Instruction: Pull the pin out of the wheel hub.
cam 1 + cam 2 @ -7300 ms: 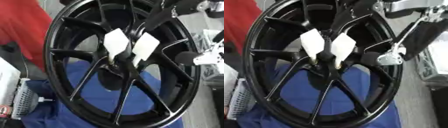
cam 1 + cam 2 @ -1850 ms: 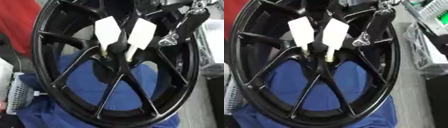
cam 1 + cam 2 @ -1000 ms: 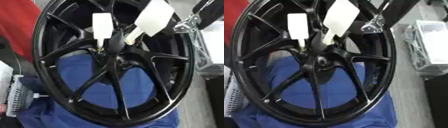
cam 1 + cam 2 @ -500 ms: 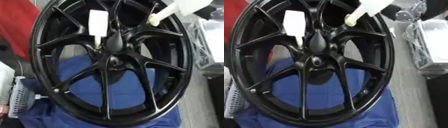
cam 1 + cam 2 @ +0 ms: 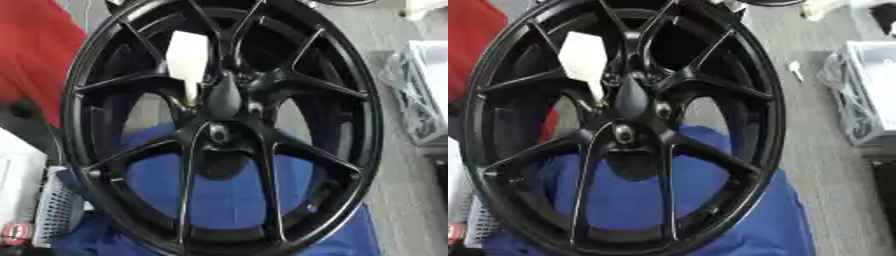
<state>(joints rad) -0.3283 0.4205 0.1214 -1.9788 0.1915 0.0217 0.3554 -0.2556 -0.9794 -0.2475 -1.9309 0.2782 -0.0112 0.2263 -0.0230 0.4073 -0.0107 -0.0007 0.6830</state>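
— Wheel (image 5: 289, 85) fills most of both views: black, many spokes, lying nearly flat, face up, seen from above. Its lower rim sits on a blue cloth (image 5: 227, 195).

— Pin?

— One white pin (image 5: 188, 57) sticks out of the hub (image 5: 223, 107), upper left of centre. Wide flat white head, thin stem running down to a hole beside the dark centre cap. Other bolt holes show round the hub; one just right of the cap looks pale inside, can't tell what's in it.

— Hands?

— Only a bit of the right hand shows, at the upper right edge, by a white pin it carries off; no telling if the left is spread, closed or pinching anything. Nothing touches the pin in the hub.

— Rest of the scene?

— Red fabric (image 5: 35, 55) behind the wheel, upper left. White mesh basket (image 5: 57, 215) at lower left, partly behind the rim. Grey floor (image 5: 815, 150) on the right. A white tray (image 5: 872, 95) w/ clear plastic bits lies at the right edge, apart from the wheel. Right eye view shows a small white object (image 5: 795, 67) on the floor between wheel and tray; shape too small to name.
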